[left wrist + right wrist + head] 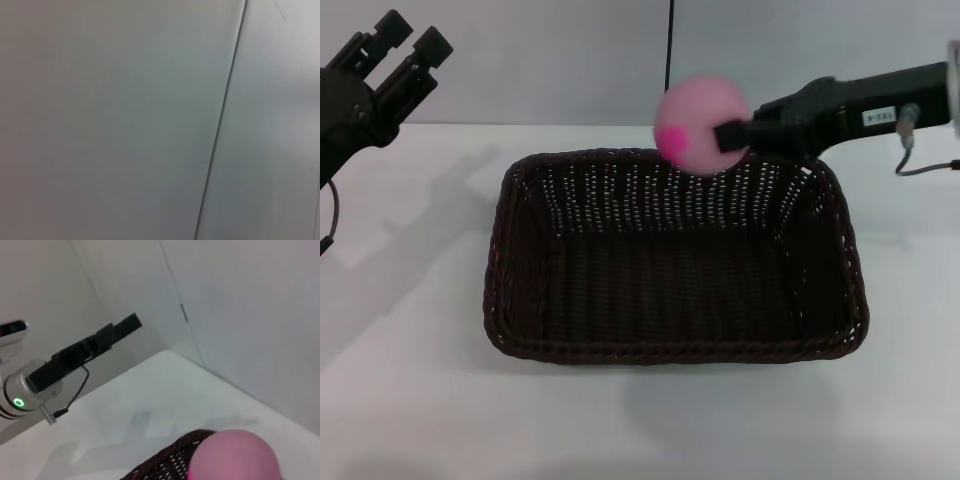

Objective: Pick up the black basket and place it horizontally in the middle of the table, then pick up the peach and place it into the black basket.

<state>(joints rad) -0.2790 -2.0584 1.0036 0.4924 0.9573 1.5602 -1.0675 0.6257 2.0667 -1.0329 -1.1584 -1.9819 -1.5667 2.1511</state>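
The black basket (675,260) lies lengthwise across the middle of the white table (410,400), open side up and empty. My right gripper (715,135) is shut on the pink peach (695,122) and holds it in the air above the basket's far rim. The peach (235,455) fills the near edge of the right wrist view, with the basket rim (170,460) just beside it. My left gripper (410,45) is raised at the far left, off the table, fingers apart and empty; it also shows in the right wrist view (122,327).
A grey wall with a dark vertical seam (670,45) stands behind the table. The left wrist view shows only that wall and seam (225,110). A cable (925,165) hangs from my right arm.
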